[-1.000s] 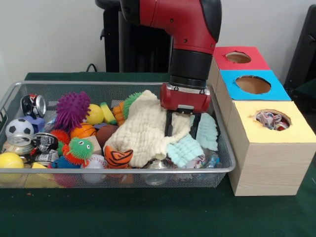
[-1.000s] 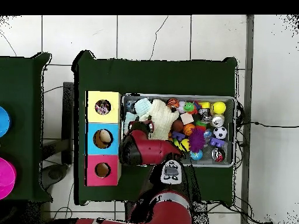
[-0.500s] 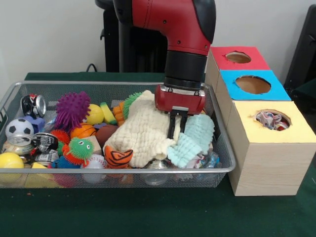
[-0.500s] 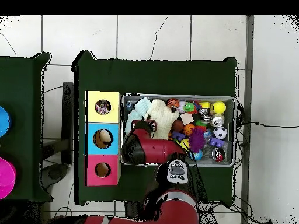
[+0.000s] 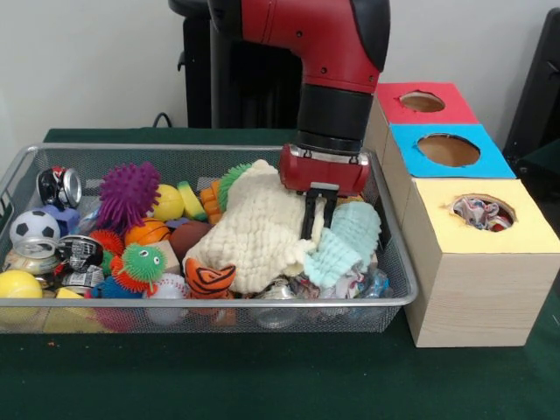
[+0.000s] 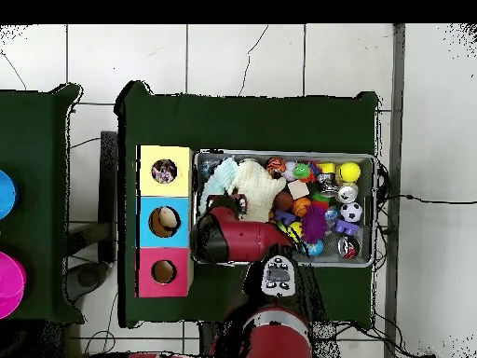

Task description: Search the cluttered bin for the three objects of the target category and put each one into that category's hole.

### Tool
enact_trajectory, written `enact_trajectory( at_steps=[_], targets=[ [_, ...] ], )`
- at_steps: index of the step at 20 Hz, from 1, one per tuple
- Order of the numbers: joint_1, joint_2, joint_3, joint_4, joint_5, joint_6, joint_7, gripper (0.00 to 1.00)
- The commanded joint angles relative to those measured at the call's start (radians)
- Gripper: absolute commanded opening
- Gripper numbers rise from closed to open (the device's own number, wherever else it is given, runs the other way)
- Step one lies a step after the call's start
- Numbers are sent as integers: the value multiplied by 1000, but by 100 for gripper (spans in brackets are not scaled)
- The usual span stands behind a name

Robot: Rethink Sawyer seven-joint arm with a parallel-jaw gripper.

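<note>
Gripper (image 5: 316,229) clamped on mint cloth (image 5: 342,247) — pinched where it lies on the pile in the bin (image 5: 131,303); yellow box hole (image 5: 479,212) off to one side.

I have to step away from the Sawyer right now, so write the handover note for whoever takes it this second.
Claw: shut on the pale mint-green waffle cloth, still lying at the wire mesh bin's end nearest the boxes.
Large cream waffle cloth lies in the bin beside it.
Yellow-topped wooden box: its hole already shows crumpled patterned fabric. The blue-topped box and red-topped box sit behind it.
Left: carry the mint cloth to the yellow hole; the cream cloth probably follows.
</note>
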Motion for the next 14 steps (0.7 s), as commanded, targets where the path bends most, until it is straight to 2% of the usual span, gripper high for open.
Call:
enact_trajectory(
  at_steps=[1, 4, 8, 14],
  targets=[
    [16, -128, -19, 40, 18, 390, 55, 0],
    [-17, -200, -6, 37, -18, 486, 0, 0],
    [-78, -262, 34, 49, -54, 550, -53, 0],
    [-142, -303, 78, 19, -89, 613, -117, 0]
  ],
)
